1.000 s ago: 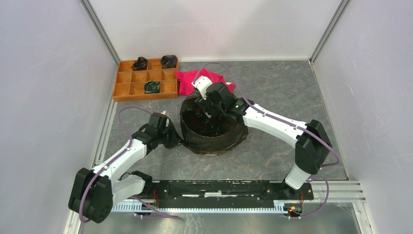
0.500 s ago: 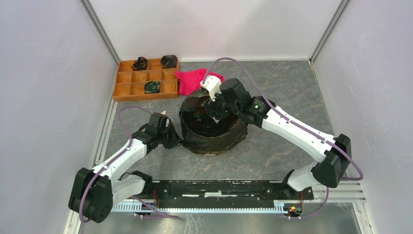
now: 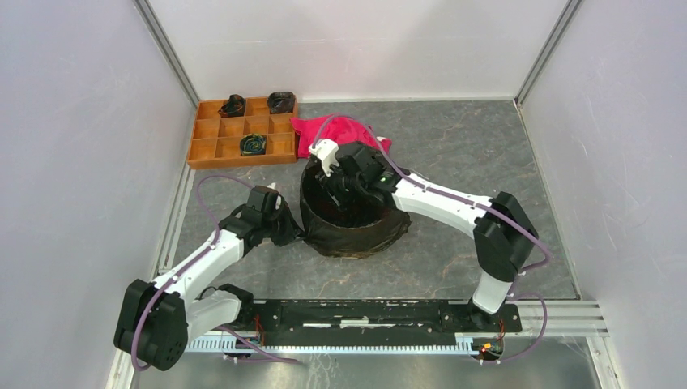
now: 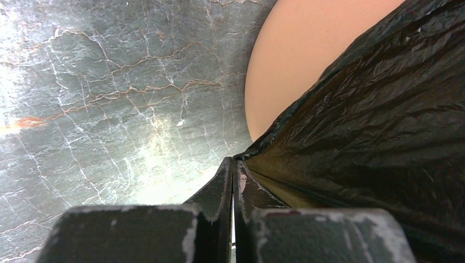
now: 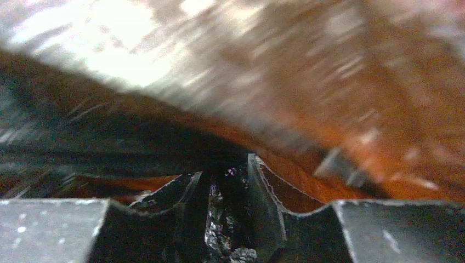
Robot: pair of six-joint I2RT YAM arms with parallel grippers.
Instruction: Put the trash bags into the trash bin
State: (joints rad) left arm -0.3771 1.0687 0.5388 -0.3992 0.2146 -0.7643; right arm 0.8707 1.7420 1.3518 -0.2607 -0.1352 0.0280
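At the far left of the table (image 3: 454, 154), a flat orange tray (image 3: 212, 150) of square compartments is seen, with three small dark bundles (image 3: 253, 144) lying in separate compartments. Nearer and to its right, the left gripper (image 3: 292, 230) is pressed shut on the left edge of the trash bag (image 3: 356, 235), the black film being drawn to a point between the fingertips. The trash bin (image 4: 296, 66) stands at mid-table, and the bag is draped over its rim and down its outer wall, with a patch of bare orange wall left showing on the left side. A red-pink cloth (image 3: 344, 130) lies just beyond the bin. The right gripper (image 3: 336, 188) is lowered into the bin's mouth; its jaws stand narrowly apart with glossy film between them, but through the blur it cannot be told whether the film is clamped.
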